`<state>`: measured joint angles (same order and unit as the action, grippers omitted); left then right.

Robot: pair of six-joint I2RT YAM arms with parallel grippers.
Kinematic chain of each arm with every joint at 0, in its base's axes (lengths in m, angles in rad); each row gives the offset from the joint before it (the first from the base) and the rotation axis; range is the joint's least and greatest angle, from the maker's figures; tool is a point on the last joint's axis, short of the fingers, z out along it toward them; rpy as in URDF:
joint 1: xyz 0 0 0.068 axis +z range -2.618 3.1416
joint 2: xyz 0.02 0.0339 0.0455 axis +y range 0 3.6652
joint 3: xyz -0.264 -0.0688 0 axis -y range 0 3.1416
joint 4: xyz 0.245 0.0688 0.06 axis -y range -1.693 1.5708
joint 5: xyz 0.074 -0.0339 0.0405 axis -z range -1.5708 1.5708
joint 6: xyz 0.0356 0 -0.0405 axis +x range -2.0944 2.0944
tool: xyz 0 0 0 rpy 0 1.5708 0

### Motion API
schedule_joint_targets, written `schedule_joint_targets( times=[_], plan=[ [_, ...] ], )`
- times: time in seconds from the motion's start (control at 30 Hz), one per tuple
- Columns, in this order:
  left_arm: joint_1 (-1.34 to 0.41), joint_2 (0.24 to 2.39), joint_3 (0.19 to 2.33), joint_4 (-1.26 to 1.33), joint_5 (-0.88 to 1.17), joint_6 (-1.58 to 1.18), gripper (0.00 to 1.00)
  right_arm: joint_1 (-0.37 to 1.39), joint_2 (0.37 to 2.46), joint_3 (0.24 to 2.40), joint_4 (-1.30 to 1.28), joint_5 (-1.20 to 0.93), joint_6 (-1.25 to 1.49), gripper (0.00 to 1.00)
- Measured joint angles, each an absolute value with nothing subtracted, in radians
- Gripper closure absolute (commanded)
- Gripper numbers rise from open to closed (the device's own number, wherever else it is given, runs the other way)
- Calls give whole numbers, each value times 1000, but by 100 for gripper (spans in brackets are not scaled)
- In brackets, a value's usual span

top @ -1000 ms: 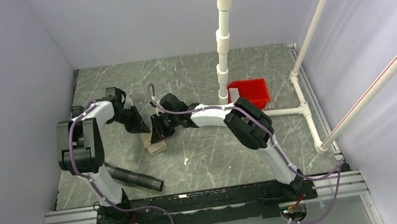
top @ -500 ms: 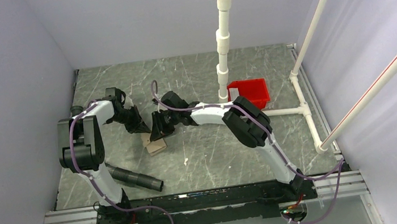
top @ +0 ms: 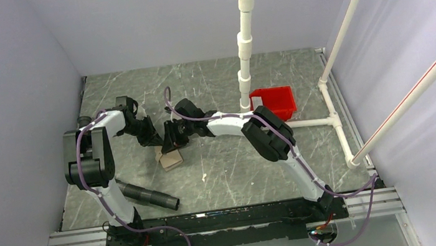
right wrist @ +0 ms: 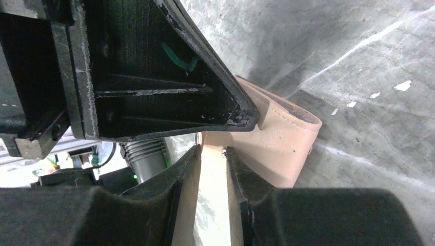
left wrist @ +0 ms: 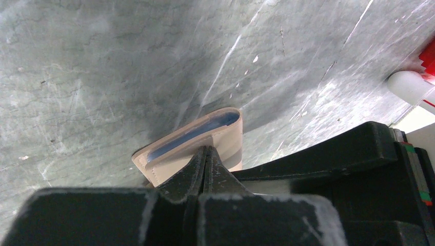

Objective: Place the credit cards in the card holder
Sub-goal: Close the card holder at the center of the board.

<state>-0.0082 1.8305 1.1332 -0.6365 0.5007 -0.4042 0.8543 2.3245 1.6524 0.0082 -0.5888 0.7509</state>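
The tan card holder lies on the table between both grippers, its blue-lined pocket gaping slightly. My left gripper is shut, its joined tips pressed against the holder's tan front face. From the other side my right gripper meets the holder. Its jaws stand a narrow way apart, closed on a pale strip with a small snap that runs from the holder between them. The left gripper's black finger touches the holder's top edge. The credit cards are hidden.
A red tray sits at the back right beside a white pipe post. White piping runs along the right edge. A black ribbed cylinder lies near the left arm's base.
My left gripper has closed its jaws against the card holder. The right gripper has kept the same opening and moved slightly left with the holder.
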Motion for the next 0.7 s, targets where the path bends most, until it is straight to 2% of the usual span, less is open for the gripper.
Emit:
schedule_joint_targets(
  times=[0.3,0.7],
  plan=[
    [-8,1831,1133,-636,500,-404,100,857,2320,1632,55,-597,752,64],
    [-8,1832,1133,-636,501,-404,100,859,2289,1598,97,-594,751,68]
  ],
)
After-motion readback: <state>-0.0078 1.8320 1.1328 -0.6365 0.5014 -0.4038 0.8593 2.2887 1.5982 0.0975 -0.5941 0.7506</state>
